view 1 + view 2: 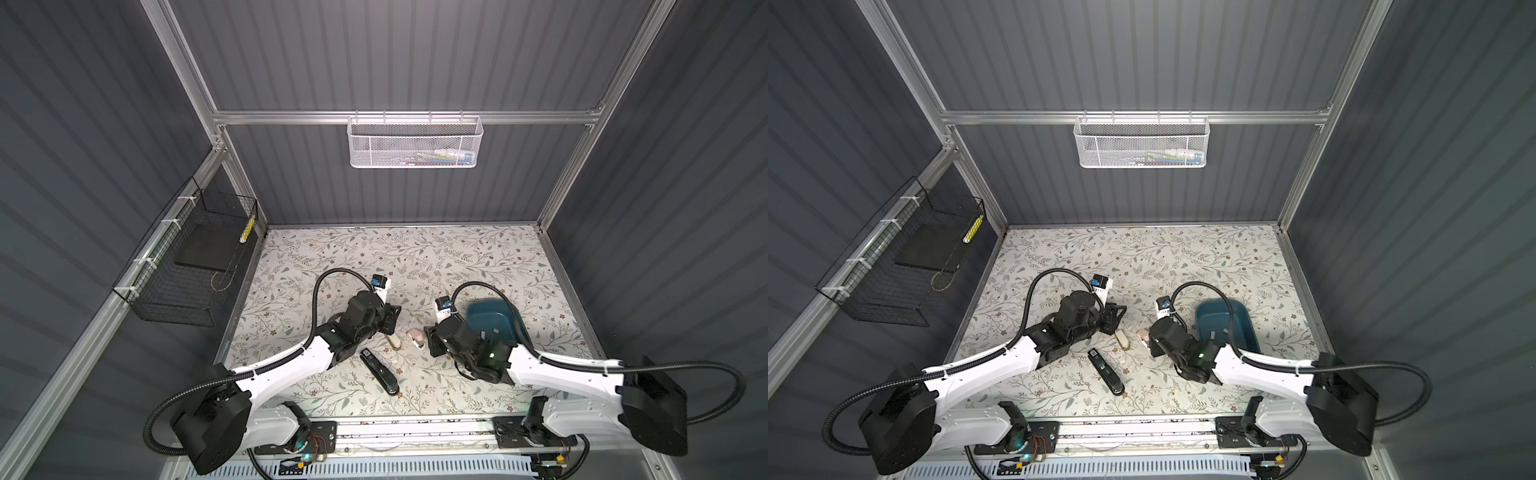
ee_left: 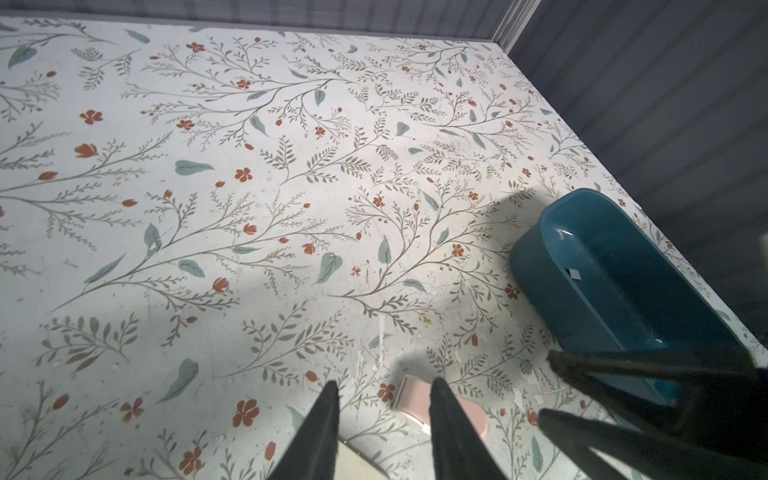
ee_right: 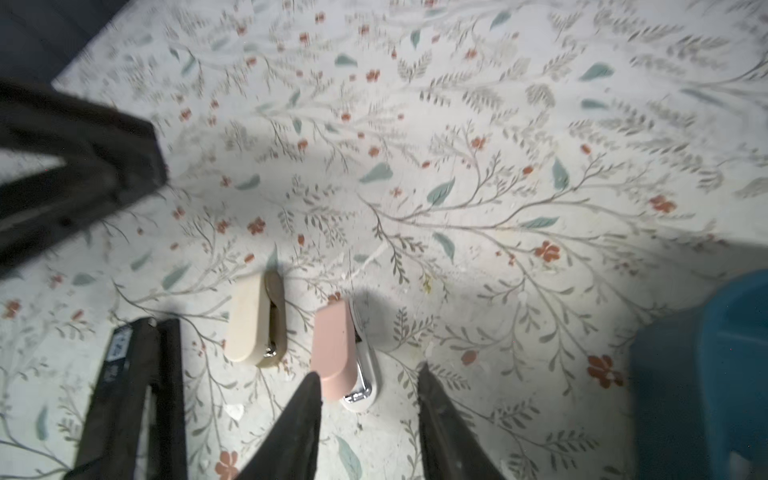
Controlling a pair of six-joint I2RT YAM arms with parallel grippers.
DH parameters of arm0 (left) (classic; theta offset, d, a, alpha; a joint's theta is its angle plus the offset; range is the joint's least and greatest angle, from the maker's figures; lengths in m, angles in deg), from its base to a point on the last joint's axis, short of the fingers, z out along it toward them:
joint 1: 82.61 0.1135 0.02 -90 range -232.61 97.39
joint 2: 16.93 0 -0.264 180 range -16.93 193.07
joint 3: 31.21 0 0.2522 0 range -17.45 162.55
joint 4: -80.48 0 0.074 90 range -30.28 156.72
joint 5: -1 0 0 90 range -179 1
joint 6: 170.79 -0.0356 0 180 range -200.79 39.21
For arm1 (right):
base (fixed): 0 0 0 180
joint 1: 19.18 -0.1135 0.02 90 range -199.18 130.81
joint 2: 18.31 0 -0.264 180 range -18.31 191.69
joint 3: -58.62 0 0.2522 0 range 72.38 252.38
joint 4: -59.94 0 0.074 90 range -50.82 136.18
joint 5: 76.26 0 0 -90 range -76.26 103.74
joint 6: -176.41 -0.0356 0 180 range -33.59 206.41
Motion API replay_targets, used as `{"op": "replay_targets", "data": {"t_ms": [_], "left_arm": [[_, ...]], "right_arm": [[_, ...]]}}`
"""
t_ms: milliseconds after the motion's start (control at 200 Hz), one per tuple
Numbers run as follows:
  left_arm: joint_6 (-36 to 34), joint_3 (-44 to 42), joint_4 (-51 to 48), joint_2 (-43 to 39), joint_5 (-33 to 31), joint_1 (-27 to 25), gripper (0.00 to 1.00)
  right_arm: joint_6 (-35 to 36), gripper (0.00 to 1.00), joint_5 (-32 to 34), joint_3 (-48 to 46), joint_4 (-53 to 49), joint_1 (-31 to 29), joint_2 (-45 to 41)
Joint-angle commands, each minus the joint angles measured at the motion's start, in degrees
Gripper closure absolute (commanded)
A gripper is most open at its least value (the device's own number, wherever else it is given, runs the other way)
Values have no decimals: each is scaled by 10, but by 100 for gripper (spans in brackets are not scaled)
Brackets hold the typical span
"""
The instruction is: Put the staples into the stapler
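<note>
Three staplers lie mid-table in both top views: a black one [image 1: 380,376], a cream one [image 1: 395,341] and a pink one [image 1: 417,336]. Small grey staples [image 1: 496,331] lie inside the teal tray [image 1: 478,305], right of the pink stapler; one strip of staples [image 2: 575,273] shows in the left wrist view. My left gripper [image 2: 384,388] is open, hovering over bare table just beyond the cream stapler. My right gripper [image 3: 369,372] is open too, well above the table just right of the pink stapler [image 3: 334,349], whose tip sits by one finger. The cream stapler [image 3: 249,320] lies alongside.
A white mesh basket [image 1: 413,141] hangs on the back rail and a black wire basket [image 1: 187,266] on the left wall. Grey walls close the table on three sides. The two grippers face each other closely across the staplers.
</note>
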Motion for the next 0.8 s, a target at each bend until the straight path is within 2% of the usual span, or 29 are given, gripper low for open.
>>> {"op": "replay_targets", "data": {"t_ms": [0,205,405,795], "left_arm": [[2,-20,20,1,44,-3,64],[-12,-37,48,21,86,-8,66],[-10,-54,96,59,100,-19,67],[1,-71,166,129,106,-30,69]], "right_arm": [[9,63,-20,32,37,-2,52],[-2,68,-15,19,72,-2,100],[-25,71,-13,-29,136,-14,133],[-91,80,-22,-124,357,-18,287]]}}
